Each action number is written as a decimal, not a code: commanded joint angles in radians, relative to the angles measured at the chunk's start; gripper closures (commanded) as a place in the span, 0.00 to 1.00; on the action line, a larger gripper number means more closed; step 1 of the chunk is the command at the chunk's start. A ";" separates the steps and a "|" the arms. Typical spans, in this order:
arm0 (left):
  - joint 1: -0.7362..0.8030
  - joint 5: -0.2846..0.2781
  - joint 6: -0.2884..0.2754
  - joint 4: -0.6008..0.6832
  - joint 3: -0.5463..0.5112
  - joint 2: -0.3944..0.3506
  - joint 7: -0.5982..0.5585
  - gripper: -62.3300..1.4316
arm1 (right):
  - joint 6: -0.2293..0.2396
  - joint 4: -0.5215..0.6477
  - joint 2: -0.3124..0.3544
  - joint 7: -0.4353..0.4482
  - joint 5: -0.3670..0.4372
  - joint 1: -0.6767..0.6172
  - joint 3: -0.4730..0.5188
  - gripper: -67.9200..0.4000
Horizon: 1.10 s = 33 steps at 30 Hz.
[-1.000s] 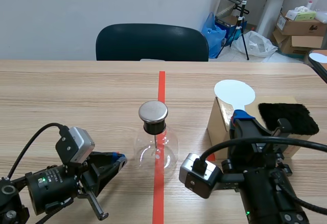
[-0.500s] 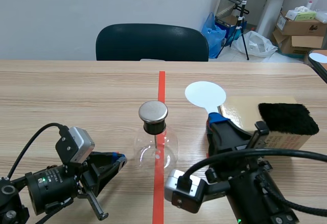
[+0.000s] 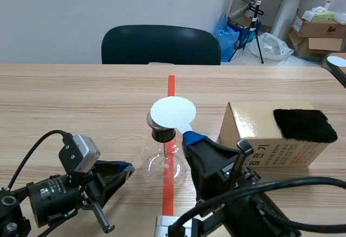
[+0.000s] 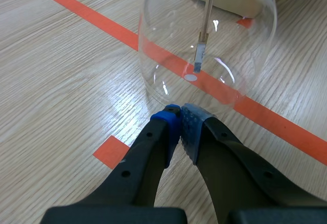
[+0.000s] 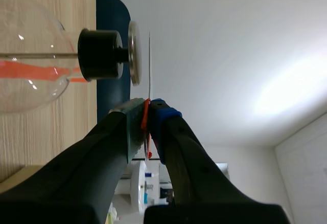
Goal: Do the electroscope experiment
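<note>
Two claws: right claw (image 3: 186,136) pinches your disc (image 3: 172,111); left claw (image 4: 180,112) closed, empty, beside flask (image 3: 165,161).
Disc: thin, light, just over flask's cap (image 5: 134,50).
Flask: likely fragile; grip neck (image 3: 162,135).

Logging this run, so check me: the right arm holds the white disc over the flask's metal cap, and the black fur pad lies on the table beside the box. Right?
Not quite. The scene view shows the black fur pad on top of the box, not on the table beside it. The rest stands: the right gripper holds the white disc over the metal cap.
</note>
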 commanded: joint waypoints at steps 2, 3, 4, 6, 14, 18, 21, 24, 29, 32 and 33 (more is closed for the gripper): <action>0.005 -0.003 -0.002 0.024 -0.007 -0.006 -0.022 0.93 | -0.011 0.014 0.010 0.026 -0.004 0.014 0.010 0.98; 0.005 -0.003 -0.002 0.024 -0.007 -0.006 -0.022 0.93 | -0.011 0.014 0.010 0.033 -0.004 0.014 0.009 0.98; 0.005 -0.003 -0.002 0.024 -0.007 -0.006 -0.022 0.93 | -0.011 0.014 0.010 0.042 -0.004 0.014 0.009 0.98; 0.005 -0.003 -0.002 0.024 -0.007 -0.006 -0.022 0.93 | -0.011 0.014 0.010 0.048 -0.004 0.014 0.009 0.98; 0.005 -0.003 -0.002 0.024 -0.007 -0.006 -0.022 0.93 | -0.011 0.014 0.010 0.048 -0.004 0.014 0.010 0.98; 0.005 -0.003 -0.002 0.024 -0.007 -0.006 -0.022 0.93 | -0.011 0.014 0.010 0.048 -0.004 0.014 0.010 0.98; 0.005 -0.003 -0.002 0.024 -0.007 -0.006 -0.022 0.93 | -0.011 0.014 0.010 0.048 -0.004 0.014 0.010 0.98; 0.005 -0.003 -0.002 0.024 -0.007 -0.006 -0.022 0.93 | -0.011 0.014 0.010 0.048 -0.004 0.014 0.010 0.98; 0.005 -0.003 -0.002 0.024 -0.007 -0.006 -0.022 0.93 | -0.011 0.014 0.010 0.047 -0.004 0.014 0.010 0.98; 0.005 -0.003 -0.002 0.024 -0.007 -0.006 -0.022 0.93 | -0.011 0.014 0.010 0.022 -0.003 0.014 0.010 0.98; 0.005 -0.003 -0.002 0.024 -0.007 -0.006 -0.022 0.93 | -0.011 0.014 0.010 0.008 -0.003 0.014 0.010 0.98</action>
